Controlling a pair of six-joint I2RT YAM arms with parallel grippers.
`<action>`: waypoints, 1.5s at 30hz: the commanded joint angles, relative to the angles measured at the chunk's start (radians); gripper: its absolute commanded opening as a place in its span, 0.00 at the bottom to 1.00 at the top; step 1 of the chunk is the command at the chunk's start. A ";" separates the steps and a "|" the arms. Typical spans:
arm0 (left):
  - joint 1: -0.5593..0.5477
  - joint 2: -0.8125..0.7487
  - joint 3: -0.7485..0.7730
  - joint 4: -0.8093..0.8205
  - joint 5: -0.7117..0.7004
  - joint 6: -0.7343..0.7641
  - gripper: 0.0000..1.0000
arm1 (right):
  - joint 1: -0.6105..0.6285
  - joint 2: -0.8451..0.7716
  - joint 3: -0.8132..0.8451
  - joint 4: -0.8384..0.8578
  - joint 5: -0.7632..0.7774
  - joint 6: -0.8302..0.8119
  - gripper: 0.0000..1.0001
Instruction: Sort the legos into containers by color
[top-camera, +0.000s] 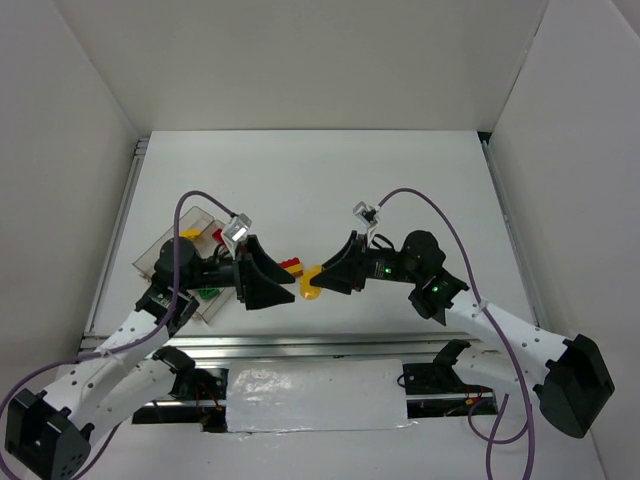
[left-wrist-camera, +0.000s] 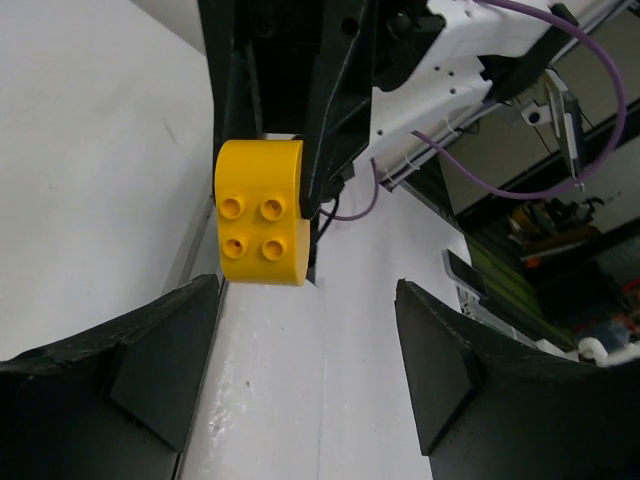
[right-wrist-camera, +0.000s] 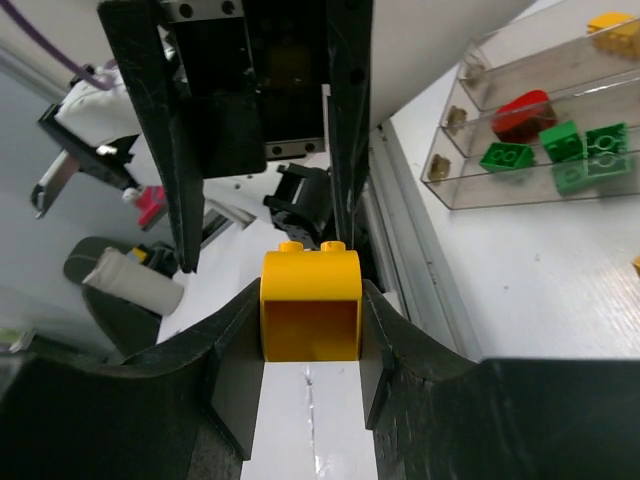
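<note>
My right gripper (right-wrist-camera: 310, 335) is shut on a yellow rounded brick (right-wrist-camera: 310, 300) and holds it above the table's near edge; the brick also shows in the top view (top-camera: 311, 284). My left gripper (left-wrist-camera: 308, 350) is open and empty, facing the same yellow brick (left-wrist-camera: 258, 213) a short way off, jaws on either side of its line. The two grippers nearly meet in the top view, left gripper (top-camera: 287, 283) and right gripper (top-camera: 320, 279). The clear tray (right-wrist-camera: 452, 185) holds green bricks (right-wrist-camera: 505, 156), a red brick (right-wrist-camera: 525, 112) and a yellow one (right-wrist-camera: 615, 25).
A red brick (top-camera: 292, 266) and a yellow one lie together on the table just behind the grippers. The tray (top-camera: 150, 262) sits at the left, mostly under my left arm. An aluminium rail (top-camera: 320, 345) runs along the near edge. White walls enclose the table.
</note>
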 joint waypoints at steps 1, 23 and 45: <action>-0.057 0.025 0.001 0.212 0.041 -0.046 0.83 | 0.000 -0.013 0.026 0.123 -0.079 0.050 0.00; -0.118 0.132 0.275 -0.448 -0.536 0.254 0.00 | -0.030 -0.126 -0.006 -0.137 0.300 -0.010 1.00; 0.547 0.457 0.381 -0.744 -1.196 -0.179 0.04 | -0.149 -0.065 -0.058 -0.303 0.450 0.098 1.00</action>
